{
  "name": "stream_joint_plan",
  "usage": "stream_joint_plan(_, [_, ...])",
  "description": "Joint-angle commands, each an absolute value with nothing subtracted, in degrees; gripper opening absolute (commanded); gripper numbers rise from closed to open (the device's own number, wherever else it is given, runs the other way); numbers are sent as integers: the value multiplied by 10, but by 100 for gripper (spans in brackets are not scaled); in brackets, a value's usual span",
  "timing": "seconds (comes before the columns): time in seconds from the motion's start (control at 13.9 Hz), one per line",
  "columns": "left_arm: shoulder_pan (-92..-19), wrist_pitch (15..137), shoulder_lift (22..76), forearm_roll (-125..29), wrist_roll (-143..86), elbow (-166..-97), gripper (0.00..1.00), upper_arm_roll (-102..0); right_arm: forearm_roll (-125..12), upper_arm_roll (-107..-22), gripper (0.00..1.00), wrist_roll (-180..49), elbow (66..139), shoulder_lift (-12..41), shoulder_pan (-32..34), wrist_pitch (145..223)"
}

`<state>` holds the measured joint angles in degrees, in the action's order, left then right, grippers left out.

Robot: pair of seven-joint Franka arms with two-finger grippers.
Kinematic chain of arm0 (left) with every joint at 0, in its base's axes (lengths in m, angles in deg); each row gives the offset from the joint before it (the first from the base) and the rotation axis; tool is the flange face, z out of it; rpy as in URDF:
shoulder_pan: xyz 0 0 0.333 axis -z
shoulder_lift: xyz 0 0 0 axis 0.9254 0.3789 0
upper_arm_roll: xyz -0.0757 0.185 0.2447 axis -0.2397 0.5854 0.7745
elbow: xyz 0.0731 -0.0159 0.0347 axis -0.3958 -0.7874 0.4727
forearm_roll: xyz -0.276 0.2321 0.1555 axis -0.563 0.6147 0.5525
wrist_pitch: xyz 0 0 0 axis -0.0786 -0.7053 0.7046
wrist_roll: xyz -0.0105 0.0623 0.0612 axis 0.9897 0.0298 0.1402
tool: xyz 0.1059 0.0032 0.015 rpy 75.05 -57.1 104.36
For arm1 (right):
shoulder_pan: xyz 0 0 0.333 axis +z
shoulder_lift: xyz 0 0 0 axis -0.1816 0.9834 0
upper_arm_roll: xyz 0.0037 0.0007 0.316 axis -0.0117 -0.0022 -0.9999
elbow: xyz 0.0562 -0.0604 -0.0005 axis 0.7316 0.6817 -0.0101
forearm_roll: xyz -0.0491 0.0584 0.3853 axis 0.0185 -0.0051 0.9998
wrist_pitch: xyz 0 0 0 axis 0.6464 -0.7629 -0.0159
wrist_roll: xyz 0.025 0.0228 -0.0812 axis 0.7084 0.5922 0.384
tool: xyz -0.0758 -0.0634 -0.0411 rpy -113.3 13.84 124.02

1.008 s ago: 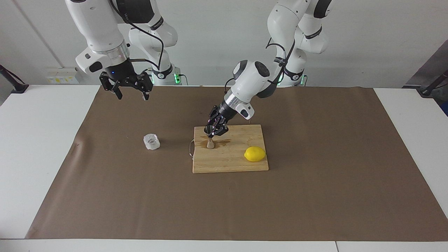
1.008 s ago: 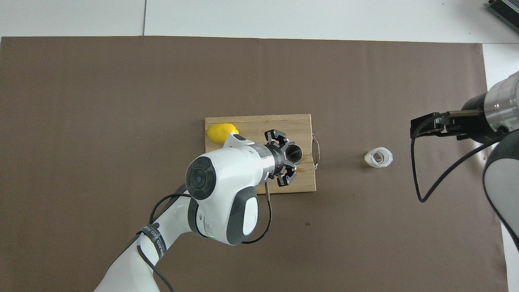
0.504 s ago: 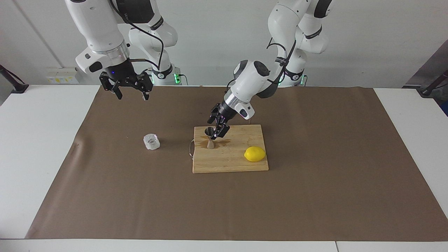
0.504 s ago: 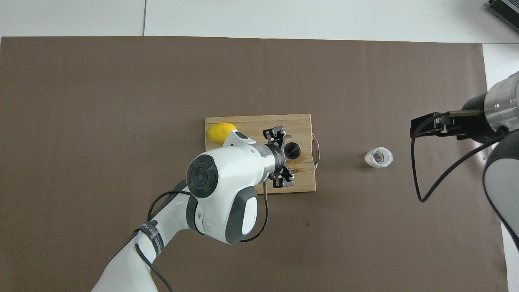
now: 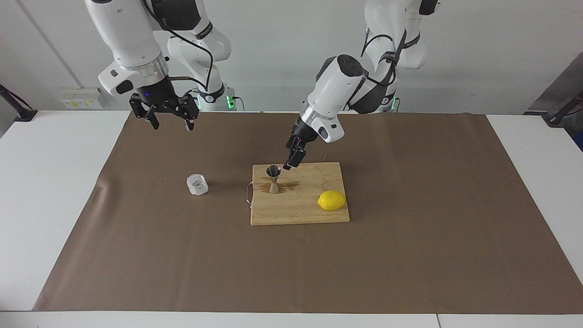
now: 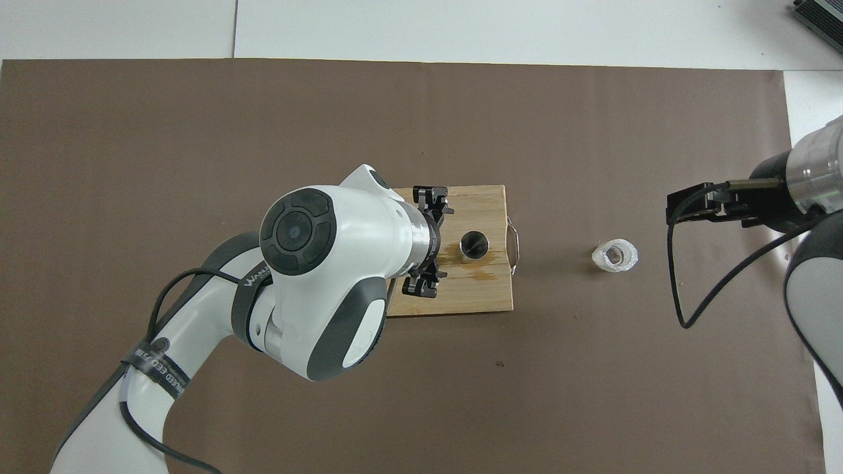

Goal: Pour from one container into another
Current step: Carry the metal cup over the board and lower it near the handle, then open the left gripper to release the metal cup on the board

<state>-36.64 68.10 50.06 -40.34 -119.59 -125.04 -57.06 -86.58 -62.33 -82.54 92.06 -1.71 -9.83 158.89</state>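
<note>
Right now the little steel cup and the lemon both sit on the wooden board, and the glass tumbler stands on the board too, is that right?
Not quite. The steel cup and the lemon do sit on the wooden board, but the glass tumbler stands off it, on the brown paper beside the board, toward the right arm's end of the table. The facing view shows the gap clearly.

Lemon (image 5: 331,200) shows only in the facing view; from overhead the left arm's wrist housing covers it, plus a good part of the cutting board (image 6: 486,299). Left gripper (image 5: 290,163) is edge-on in the facing view, finger gap unreadable there. Right gripper (image 5: 168,118): overhead view crops the arm at the frame edge, but the fingers are visible there. Tumbler (image 5: 197,184) contents too small to tell. Jigger (image 6: 473,244) waist hidden from overhead.
</note>
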Motion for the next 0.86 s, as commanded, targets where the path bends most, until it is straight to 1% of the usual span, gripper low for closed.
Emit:
stream_joint_plan(0.0, [-371,618,496,-330,-1133,-1228,100,-570,-865,-625,100,-824,933,-30,-101,1586])
stream_joint_plan(0.29, [-404,560,477,-286,-930,-1230,100,-566,-865,-625,100,-824,933,-30,-101,1586])
stream_joint_plan(0.58, [-467,536,450,-268,-815,-1236,100,-566,-865,-625,100,-824,933,-30,-101,1586])
stream_joint_plan(0.79, [-527,505,426,-265,-656,-1238,100,-567,-865,-625,100,-824,933,-30,-101,1586])
